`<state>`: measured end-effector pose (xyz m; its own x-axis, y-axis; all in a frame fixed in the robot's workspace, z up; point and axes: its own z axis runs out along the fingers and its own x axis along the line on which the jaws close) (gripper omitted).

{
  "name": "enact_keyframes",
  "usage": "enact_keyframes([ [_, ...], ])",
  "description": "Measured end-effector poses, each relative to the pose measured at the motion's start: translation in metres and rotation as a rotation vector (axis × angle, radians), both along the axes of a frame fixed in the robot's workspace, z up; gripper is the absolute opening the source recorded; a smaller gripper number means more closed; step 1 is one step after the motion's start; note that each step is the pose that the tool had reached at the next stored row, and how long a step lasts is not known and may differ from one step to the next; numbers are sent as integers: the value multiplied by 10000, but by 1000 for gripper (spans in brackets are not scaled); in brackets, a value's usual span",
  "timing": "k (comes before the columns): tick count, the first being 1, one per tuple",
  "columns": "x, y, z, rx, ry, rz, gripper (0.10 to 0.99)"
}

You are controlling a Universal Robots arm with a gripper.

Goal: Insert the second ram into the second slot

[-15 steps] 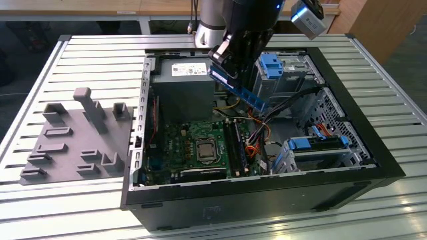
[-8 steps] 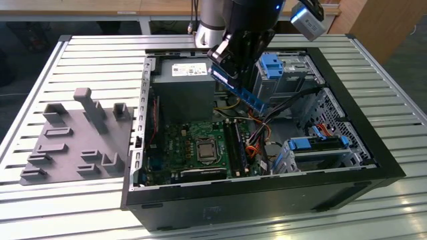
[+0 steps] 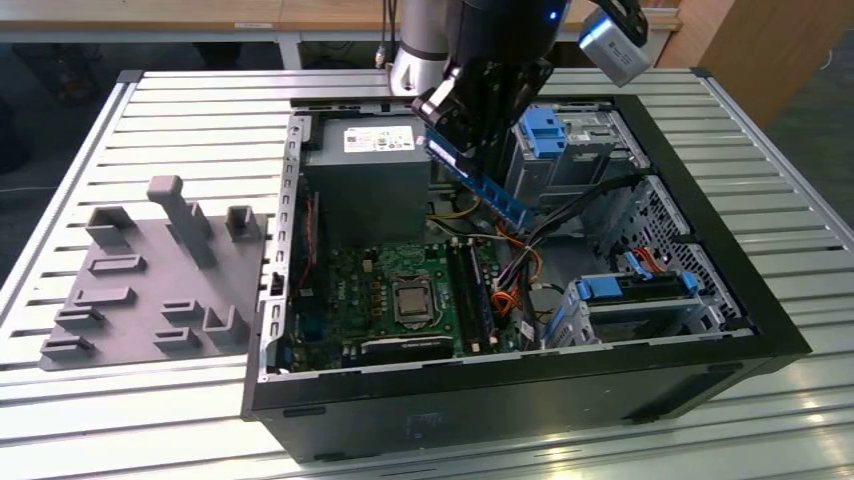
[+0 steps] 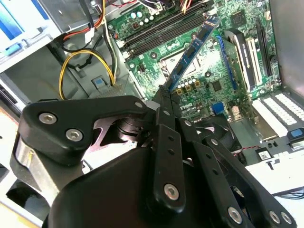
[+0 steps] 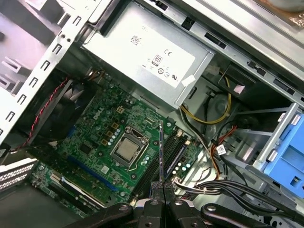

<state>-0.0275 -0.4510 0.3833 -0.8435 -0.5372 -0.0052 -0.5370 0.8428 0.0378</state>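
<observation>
The counter (image 3: 174,110) was a top of pale metal slats with narrow grooves between them. A black computer case (image 3: 534,410) lay on its side on the slats, open face up, covering the middle and the exterior view's right. Just beside it, on the exterior view's left, a flat grey plate (image 3: 140,290) rested on the slats, with grey posts (image 3: 180,215) and blocks standing up from it.

A ribbed metal table (image 3: 174,110) — pale wooden bench (image 3: 160,12) behind, dark floor (image 3: 40,110) beside it.
</observation>
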Motion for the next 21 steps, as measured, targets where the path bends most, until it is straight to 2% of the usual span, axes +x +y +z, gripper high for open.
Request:
enact_keyframes([
  [21,0,0,-6,-2,0,-1353,114],
])
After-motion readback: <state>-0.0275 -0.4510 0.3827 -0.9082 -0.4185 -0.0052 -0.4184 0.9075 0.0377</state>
